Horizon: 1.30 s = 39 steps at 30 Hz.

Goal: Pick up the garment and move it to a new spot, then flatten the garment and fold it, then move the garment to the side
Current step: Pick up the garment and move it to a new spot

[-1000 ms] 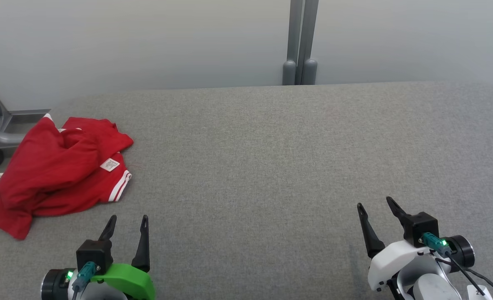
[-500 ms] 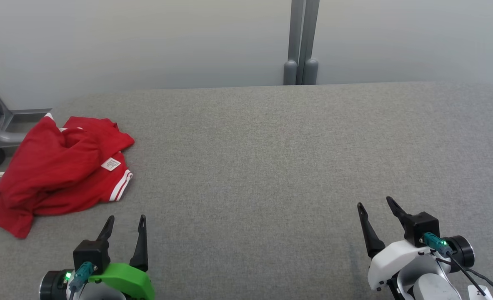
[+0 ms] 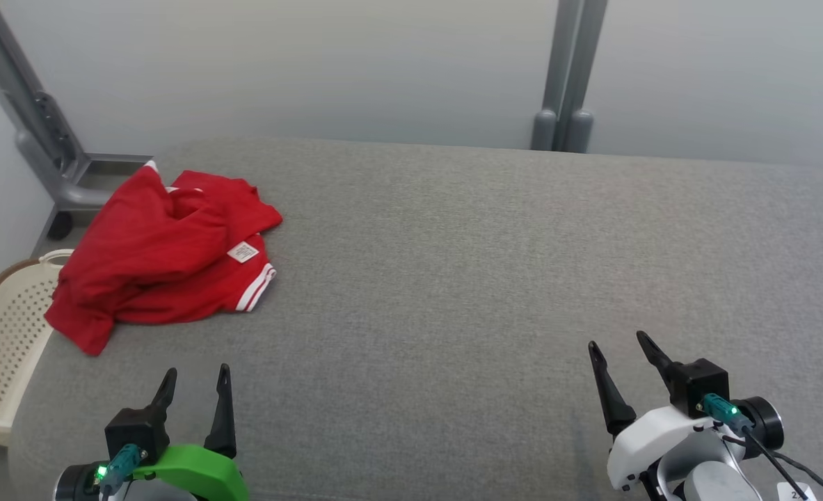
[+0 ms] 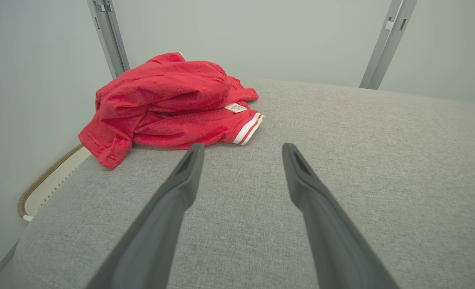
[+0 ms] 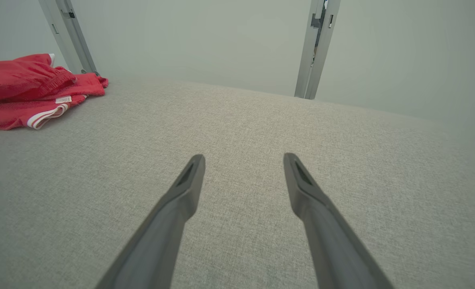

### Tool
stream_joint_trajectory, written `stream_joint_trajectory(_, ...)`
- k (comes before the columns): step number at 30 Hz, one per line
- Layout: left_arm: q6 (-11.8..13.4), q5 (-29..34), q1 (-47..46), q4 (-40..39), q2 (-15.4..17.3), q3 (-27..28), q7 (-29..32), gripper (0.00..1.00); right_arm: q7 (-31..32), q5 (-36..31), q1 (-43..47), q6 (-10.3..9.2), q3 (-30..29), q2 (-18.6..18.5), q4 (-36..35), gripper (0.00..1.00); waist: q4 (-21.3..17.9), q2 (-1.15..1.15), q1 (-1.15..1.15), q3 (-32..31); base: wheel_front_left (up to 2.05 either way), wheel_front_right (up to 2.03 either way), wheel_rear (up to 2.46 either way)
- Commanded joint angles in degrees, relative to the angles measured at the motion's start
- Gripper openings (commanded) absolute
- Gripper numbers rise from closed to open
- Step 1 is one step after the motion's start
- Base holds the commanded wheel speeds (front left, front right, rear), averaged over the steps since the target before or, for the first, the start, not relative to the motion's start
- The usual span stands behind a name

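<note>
Loosely heaped garment (image 3: 164,257), perhaps overhanging table (image 3: 453,278)

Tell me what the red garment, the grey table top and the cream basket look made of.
Red garment: soft knit fabric, matte; it slumps in folds, with white-striped trim and a sewn label.
Grey table top: woven cloth cover, matte, finely heathered.
Cream basket: probably plastic, rigid, with rows of punched holes.

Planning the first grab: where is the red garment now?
In the head view, the red garment lies crumpled at the left edge of the grey surface, ahead of the left gripper and beside the cream basket.
</note>
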Motion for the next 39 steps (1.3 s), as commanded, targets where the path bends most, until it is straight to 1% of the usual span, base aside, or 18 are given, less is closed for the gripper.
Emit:
stream_joint_trajectory(1, 0.4, -0.2, 0.8, -0.5, 0.6, 0.1, 0.2, 1.0, -0.5, 0.4, 0.5, 0.0, 0.3, -0.2, -0.1, 1.0, 4.0, 0.0, 0.0, -0.4, 0.0, 0.0, 0.0)
stream_joint_trajectory(6, 0.5, -0.3, 1.3, -1.5, 1.3, 0.0, 1.0, 1.0, -0.7, 1.3, 0.5, 0.0, 0.8, -0.2, 0.3, 1.0, 8.6, 0.0, 0.0, -0.6, 0.0, 0.0, 0.0)
stream_joint_trajectory(11, 1.0, -0.7, 2.1, -2.7, 2.0, 0.2, 1.6, 1.0, -1.0, 2.1, 0.4, 0.0, 1.8, -0.2, 1.1, 1.0, 12.4, 0.0, 0.0, -0.6, 0.0, 0.0, 0.0)
stream_joint_trajectory(14, 0.9, -1.0, 2.5, -2.9, 2.6, 0.5, 1.7, 1.0, -1.2, 2.4, 0.1, 0.0, 2.3, -0.2, 1.3, 1.0, 14.2, 0.0, 0.0, -0.4, 0.0, 0.0, 0.0)
stream_joint_trajectory(19, 1.4, -1.2, 3.3, -4.2, 3.0, 0.2, 2.4, 1.0, -1.5, 2.9, -0.1, 0.0, 2.8, -0.2, 2.0, 1.0, 16.5, 0.0, 0.0, -0.2, 0.0, 0.0, 0.0)
stream_joint_trajectory(25, 1.6, -1.6, 4.1, -4.9, 3.3, 0.1, 2.8, 1.0, -1.8, 2.6, -0.2, 0.0, 3.5, -0.2, 2.5, 1.0, 17.7, 0.0, 0.0, -0.1, 0.0, 0.0, 0.0)
stream_joint_trajectory(32, 1.6, -2.2, 3.8, -5.1, 3.4, 0.1, 3.1, 1.0, -2.0, 2.2, -0.3, 0.0, 3.7, -0.2, 2.7, 1.0, 17.9, 0.0, 0.0, 0.0, 0.0, 0.0, 0.0)
stream_joint_trajectory(33, 1.5, -2.8, 3.4, -5.0, 3.0, 0.3, 3.4, 1.0, -2.0, 2.2, -0.2, 0.0, 3.8, -0.2, 2.7, 1.0, 17.8, 0.0, 0.0, 0.0, 0.0, 0.0, 0.0)
stream_joint_trajectory(37, 0.0, -2.9, -1.3, -3.9, 3.3, -0.8, 5.8, 1.0, -1.3, 1.7, -0.3, 0.0, 4.4, -0.2, 2.4, 1.0, 17.5, 0.0, 0.0, 0.4, 0.0, 0.0, 0.0)
stream_joint_trajectory(39, -0.9, -3.2, -4.4, -1.8, 3.5, -1.3, 7.8, 1.0, -0.9, 1.4, -0.6, 0.0, 5.1, -0.2, 2.0, 1.0, 16.7, 0.0, 0.0, 0.9, 0.0, 0.0, 0.0)
